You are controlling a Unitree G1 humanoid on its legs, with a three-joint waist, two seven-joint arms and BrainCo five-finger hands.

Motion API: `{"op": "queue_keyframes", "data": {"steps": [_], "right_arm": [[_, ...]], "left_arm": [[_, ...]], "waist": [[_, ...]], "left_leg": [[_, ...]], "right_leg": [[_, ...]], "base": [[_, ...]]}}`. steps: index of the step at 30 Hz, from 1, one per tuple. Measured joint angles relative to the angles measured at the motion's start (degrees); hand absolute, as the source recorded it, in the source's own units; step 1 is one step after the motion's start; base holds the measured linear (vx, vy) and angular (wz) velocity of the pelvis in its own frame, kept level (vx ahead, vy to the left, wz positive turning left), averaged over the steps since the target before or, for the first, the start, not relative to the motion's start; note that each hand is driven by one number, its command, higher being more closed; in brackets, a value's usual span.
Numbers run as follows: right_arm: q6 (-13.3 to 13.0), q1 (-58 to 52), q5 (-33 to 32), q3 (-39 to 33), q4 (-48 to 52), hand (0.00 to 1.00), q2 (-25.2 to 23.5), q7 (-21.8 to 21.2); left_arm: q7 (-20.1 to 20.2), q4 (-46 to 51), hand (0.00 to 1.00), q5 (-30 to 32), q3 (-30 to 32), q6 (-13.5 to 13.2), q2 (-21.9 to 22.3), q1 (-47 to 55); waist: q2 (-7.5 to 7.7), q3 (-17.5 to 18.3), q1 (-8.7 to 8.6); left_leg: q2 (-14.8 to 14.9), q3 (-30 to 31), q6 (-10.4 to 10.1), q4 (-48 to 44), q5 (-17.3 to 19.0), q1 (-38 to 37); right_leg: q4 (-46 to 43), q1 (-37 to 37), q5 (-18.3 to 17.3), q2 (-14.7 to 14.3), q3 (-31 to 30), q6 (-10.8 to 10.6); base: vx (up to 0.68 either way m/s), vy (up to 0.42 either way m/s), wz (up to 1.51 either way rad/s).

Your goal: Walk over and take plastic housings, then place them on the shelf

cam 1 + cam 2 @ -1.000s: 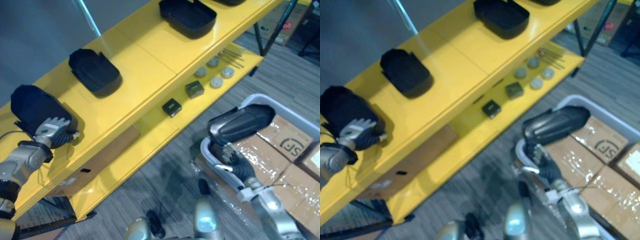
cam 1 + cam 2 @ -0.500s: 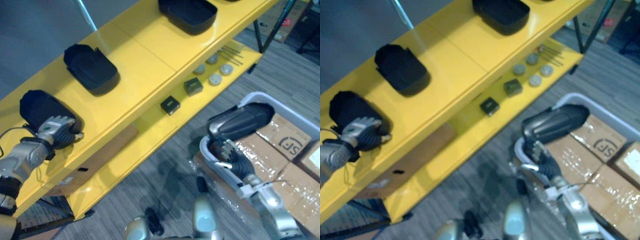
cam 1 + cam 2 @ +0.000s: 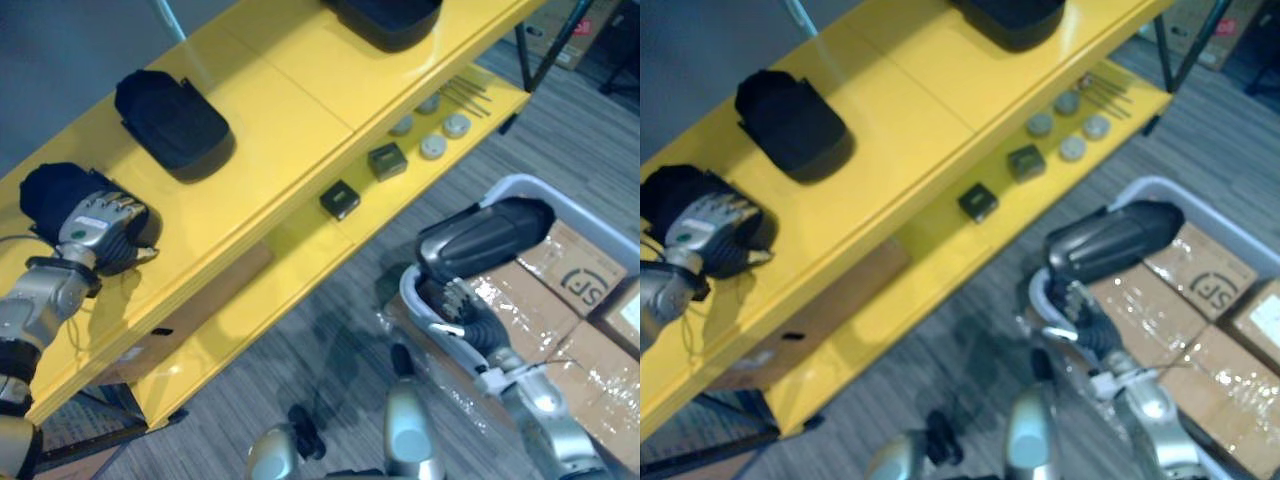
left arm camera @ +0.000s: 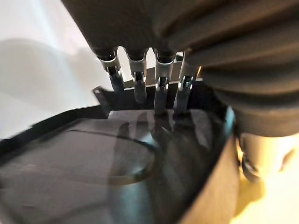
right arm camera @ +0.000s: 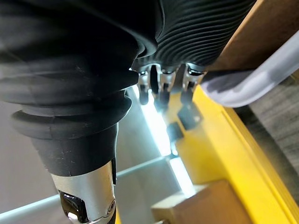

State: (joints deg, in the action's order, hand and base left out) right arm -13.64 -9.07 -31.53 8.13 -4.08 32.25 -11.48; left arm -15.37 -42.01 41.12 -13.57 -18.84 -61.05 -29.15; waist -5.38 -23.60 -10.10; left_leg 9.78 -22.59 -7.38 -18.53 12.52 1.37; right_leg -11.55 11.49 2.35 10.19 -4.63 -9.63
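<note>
Nearest, the right hand (image 3: 458, 305) is open and empty beside a dark grey housing (image 3: 480, 238). Its fingers are spread and holding nothing, and the shell is not resting on them. Directly beneath those fingers the rim of a white bin (image 5: 254, 77) is showing, and taped cardboard boxes (image 3: 575, 280) are lying just past the fingertips. This hand is probably waiting low beside the bin so that the other arm has room to work.

Further out, the left hand (image 3: 100, 225) is open over a black housing (image 3: 48, 195). Its fingers (image 4: 161, 88) are extending straight out above the raised end wall, with the tips pointing down at the glossy surface. The hand has let go of the part. The part is sitting over the left end of the yellow shelf (image 3: 290, 110), on its top tier. It is already bearing on the surface, so I judge the placing step to be finished.

Beyond those fingertips, 2 more housings are lying well apart along the same tier, a middle housing (image 3: 170, 125) and a far housing (image 3: 385, 15). They are evidently being spaced in a row. Below, the lower tier is holding 2 small blocks (image 3: 341, 199), some grey discs (image 3: 433, 147) and thin rods (image 3: 465, 97).
</note>
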Motion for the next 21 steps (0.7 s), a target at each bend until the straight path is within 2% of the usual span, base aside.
{"op": "queue_keyframes", "data": {"steps": [4,5,9,14,19,21], "right_arm": [[-0.01,-0.19,-0.57,0.61,-1.13,0.0,-0.55,0.09],[-0.01,-0.49,-1.24,1.05,-1.17,0.0,-0.69,0.11],[-0.01,-1.65,-1.41,1.14,-1.39,0.0,-1.0,0.26],[-0.05,-2.56,-1.47,1.37,-1.46,0.0,-2.27,0.52],[-0.17,-3.45,-1.49,3.63,-2.18,0.0,-3.37,1.45],[-0.35,-3.69,-1.49,3.91,-2.91,0.0,-4.11,1.51]], "left_arm": [[0.33,-1.05,0.0,-0.04,0.42,0.02,-1.92,0.63],[0.41,-1.45,0.0,-0.06,2.45,0.05,-2.03,1.54],[0.52,-1.41,0.0,-0.08,4.12,0.02,-2.38,3.55],[0.67,-0.95,0.0,-0.19,7.39,-0.13,-3.17,6.98],[-0.04,1.89,0.0,-0.82,8.56,-0.19,-4.45,9.97],[-2.04,2.9,0.0,-0.9,8.6,-0.21,-4.45,10.74]], "waist": [[-0.03,0.02,0.12],[-0.05,0.03,0.09],[-0.4,0.25,0.22],[-1.53,1.27,1.51],[-2.14,4.84,2.85],[-2.02,6.01,3.23]], "left_leg": [[0.37,0.58,-0.04,-0.06,0.1,-0.65],[0.61,0.86,-0.08,-0.05,0.14,-0.67],[1.08,1.52,-0.3,-0.02,0.27,-1.05],[1.37,1.82,-0.37,0.16,0.31,-1.38],[1.42,3.16,-0.37,0.42,0.29,-1.68],[1.43,3.21,-0.38,0.76,0.28,-1.99]], "right_leg": [[1.3,-1.8,0.04,0.01,1.2,0.05],[1.87,-2.38,0.08,-0.12,1.55,0.1],[3.87,-4.16,0.91,-0.46,2.61,0.29],[5.68,-5.54,1.39,-0.79,3.2,0.28],[7.05,-7.38,1.42,-0.74,4.57,0.27],[7.3,-7.76,1.41,-0.76,4.79,0.27]], "base": [[-0.02,0.007,0.08],[-0.01,0.0,0.07],[0.01,0.015,0.07],[0.03,0.025,0.04],[0.04,0.033,0.1],[0.0,0.029,0.1]]}}
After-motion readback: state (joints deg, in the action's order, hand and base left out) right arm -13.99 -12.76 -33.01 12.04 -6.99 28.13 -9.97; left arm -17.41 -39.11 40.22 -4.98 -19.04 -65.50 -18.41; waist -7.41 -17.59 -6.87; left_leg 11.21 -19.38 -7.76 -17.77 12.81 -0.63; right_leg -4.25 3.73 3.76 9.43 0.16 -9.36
